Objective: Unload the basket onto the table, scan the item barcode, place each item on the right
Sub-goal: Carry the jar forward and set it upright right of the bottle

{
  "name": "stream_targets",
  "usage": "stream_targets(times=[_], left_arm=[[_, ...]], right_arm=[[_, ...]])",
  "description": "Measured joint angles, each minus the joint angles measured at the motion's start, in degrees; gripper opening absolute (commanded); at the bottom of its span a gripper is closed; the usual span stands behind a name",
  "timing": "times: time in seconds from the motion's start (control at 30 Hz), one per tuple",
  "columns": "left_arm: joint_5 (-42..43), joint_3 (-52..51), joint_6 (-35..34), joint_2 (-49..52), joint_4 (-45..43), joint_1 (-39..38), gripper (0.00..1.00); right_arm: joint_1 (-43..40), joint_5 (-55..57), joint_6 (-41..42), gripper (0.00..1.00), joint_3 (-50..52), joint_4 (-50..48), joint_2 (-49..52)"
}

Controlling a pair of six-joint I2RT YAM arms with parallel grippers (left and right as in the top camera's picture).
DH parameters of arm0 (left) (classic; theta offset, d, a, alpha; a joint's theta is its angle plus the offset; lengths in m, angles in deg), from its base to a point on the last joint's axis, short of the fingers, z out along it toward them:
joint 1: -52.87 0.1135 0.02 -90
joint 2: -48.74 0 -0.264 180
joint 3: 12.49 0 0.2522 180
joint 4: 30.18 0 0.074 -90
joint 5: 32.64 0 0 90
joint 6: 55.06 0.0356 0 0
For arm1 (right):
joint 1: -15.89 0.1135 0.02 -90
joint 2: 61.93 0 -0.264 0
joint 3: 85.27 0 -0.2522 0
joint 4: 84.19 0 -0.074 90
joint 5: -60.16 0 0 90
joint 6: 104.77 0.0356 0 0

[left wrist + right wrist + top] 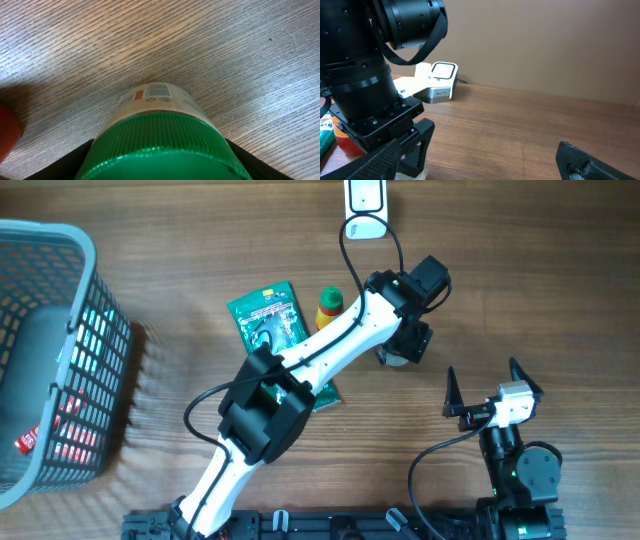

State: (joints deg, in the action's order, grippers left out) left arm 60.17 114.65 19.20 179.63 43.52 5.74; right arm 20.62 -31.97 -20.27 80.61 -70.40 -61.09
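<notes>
A jar with a ribbed green lid and a pale label stands on the wooden table. Its barcode faces up toward the left wrist camera. My left gripper straddles the lid, one dark finger on each side; whether they still press on it does not show. From overhead the left gripper covers the jar, with only a grey sliver showing. The white scanner sits at the table's far edge and also shows as a scanner in the right wrist view. My right gripper stands open and empty, right of the jar.
A red sauce bottle with a green cap and a green packet lie left of the left arm. A grey basket with items in it stands at the far left. A black cable runs along the left arm to its gripper.
</notes>
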Motion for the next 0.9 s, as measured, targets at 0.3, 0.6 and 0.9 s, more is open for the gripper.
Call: stream_targets(times=[0.3, 0.6, 0.9], left_arm=[[0.0, 0.0, 0.0, 0.0, -0.2, 0.0, 0.79], [-7.9, 8.7, 3.7, -3.7, 4.7, 0.0, 0.93], [-27.3, 17.2, 8.2, -23.3, 6.9, 0.9, 0.95]], right_arm=[[0.0, 0.0, 0.0, 1.00, 0.0, 0.0, 0.0], [0.0, 0.0, 0.0, 1.00, 0.0, 0.0, 0.0], [0.0, 0.0, 0.0, 1.00, 0.0, 0.0, 0.0]])
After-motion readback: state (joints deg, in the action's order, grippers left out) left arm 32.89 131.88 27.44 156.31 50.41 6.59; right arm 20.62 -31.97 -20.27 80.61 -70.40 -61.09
